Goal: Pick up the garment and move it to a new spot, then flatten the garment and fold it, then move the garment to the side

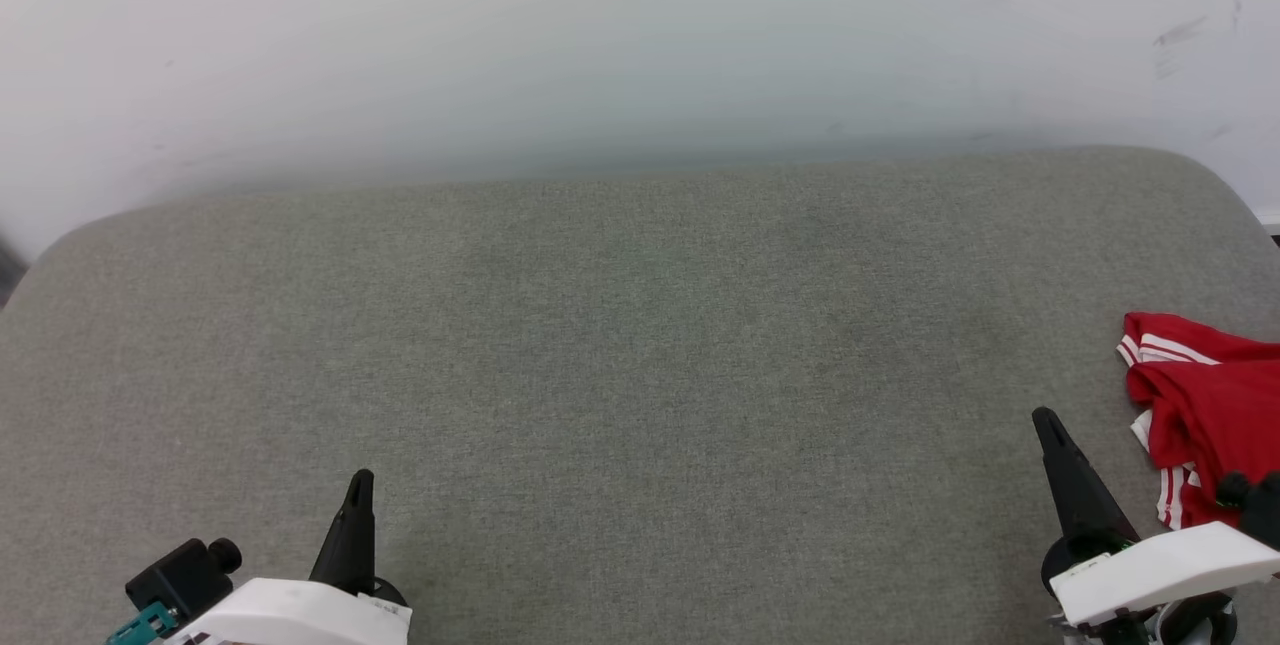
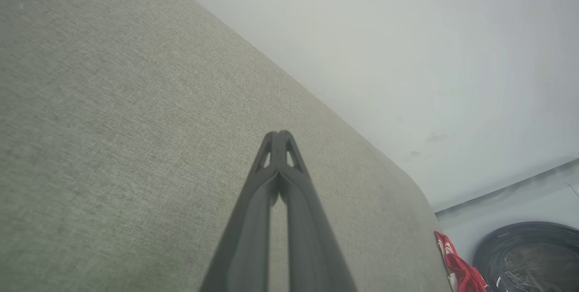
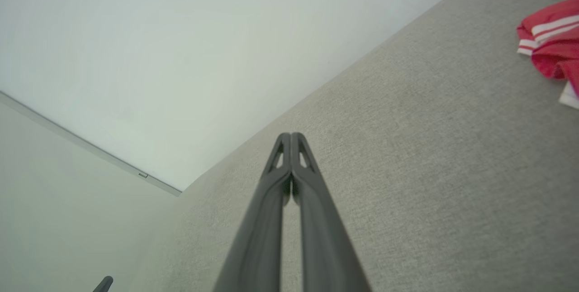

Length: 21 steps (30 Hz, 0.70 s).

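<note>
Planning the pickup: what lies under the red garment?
The garment lies crumpled on the grey cushion, near its right edge. Whatever is beneath its folds is covered.

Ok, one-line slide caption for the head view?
Left end effector and right end effector shut above grey fabric surface; crumpled red jersey beside the right one.

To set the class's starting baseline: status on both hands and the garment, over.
Left hand shut, empty. Right hand shut, empty. Garment crumpled, far right of grey surface, not held. Nothing blocking.
</note>
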Motion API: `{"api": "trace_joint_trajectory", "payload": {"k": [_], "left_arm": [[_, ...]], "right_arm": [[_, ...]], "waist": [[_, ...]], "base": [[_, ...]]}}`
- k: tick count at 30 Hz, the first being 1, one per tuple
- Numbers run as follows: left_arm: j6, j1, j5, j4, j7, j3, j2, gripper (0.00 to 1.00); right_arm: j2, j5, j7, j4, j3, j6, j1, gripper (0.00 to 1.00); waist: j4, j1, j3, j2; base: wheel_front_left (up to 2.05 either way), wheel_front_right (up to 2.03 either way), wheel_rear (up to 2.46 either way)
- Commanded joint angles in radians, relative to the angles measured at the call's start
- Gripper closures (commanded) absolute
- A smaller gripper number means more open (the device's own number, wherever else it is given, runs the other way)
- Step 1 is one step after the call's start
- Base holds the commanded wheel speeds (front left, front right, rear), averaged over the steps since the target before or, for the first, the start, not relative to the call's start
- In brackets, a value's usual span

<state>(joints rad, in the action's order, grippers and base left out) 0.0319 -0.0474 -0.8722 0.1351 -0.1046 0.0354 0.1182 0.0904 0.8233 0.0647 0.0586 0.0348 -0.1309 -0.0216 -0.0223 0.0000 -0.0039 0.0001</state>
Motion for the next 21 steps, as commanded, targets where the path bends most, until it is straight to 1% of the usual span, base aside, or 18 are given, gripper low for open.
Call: {"api": "trace_joint_trajectory", "payload": {"k": [1,13,21], "left_arm": [[0.007,0.029,-0.033,-0.006,0.007,-0.009,0.002,1.00],[0.026,0.054,-0.175,0.016,0.044,-0.032,-0.008,1.00],[0.036,0.069,-0.251,0.027,0.064,-0.044,-0.013,1.00]], "right_arm": [[-0.001,0.035,0.002,-0.003,0.005,0.000,0.030,1.00],[-0.005,0.186,0.008,0.034,0.015,0.000,0.050,1.00],[-0.008,0.265,0.012,0.053,0.021,0.000,0.062,1.00]], "waist": [[0.000,0.0000,0.000,-0.0001],[0.004,0.0000,0.001,-0.0001],[0.005,0.0000,0.002,-0.0001]], "base": [[0.00,0.00,0.00],[0.00,0.00,0.00],[0.00,0.00,0.00]]}}
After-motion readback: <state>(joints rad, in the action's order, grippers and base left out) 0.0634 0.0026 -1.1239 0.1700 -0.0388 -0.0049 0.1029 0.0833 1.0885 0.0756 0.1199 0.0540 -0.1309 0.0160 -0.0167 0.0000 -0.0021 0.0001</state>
